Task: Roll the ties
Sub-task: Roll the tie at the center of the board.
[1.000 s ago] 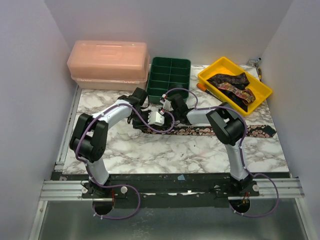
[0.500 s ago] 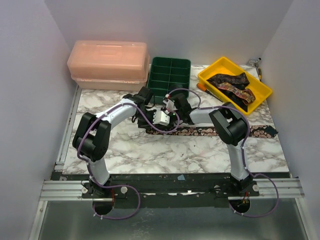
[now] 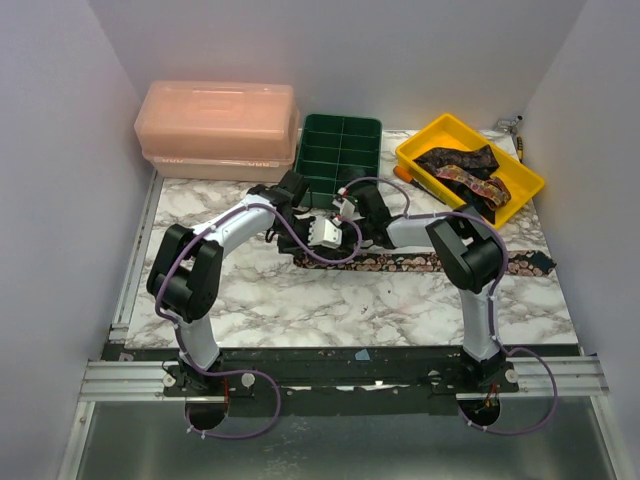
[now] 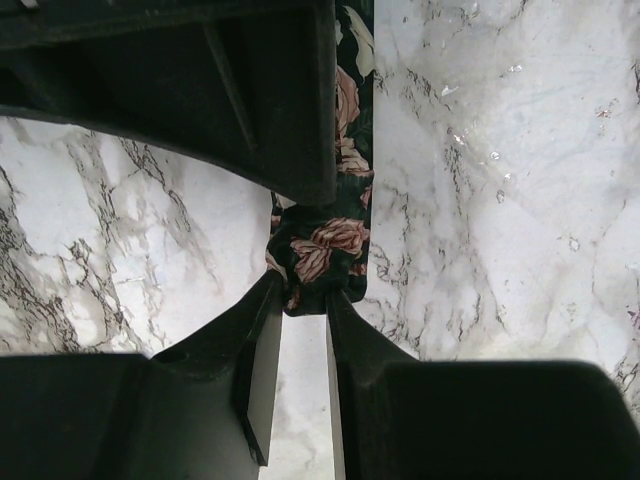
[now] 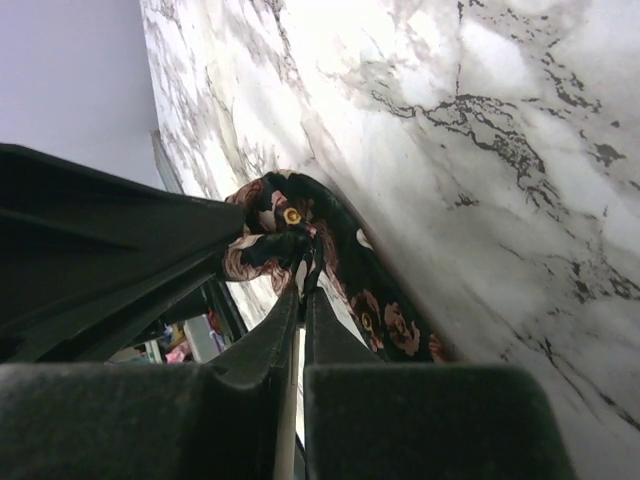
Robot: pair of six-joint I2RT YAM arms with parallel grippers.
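Both clamped on tie [image 3: 405, 263]: left hand [image 4: 303, 296] nips tip, right hand [image 5: 302, 288] nips fold; contact hidden overhead.

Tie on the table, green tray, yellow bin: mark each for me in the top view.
tie on the table [image 3: 400, 263], top external view, flat patterned middle stretch
green tray [image 3: 325, 160], top external view, bare inner compartment
yellow bin [image 3: 495, 151], top external view, far rim

Pale lilac walls [image 3: 60, 150] enclose an evenly lit, marble-patterned table [image 3: 400, 310].
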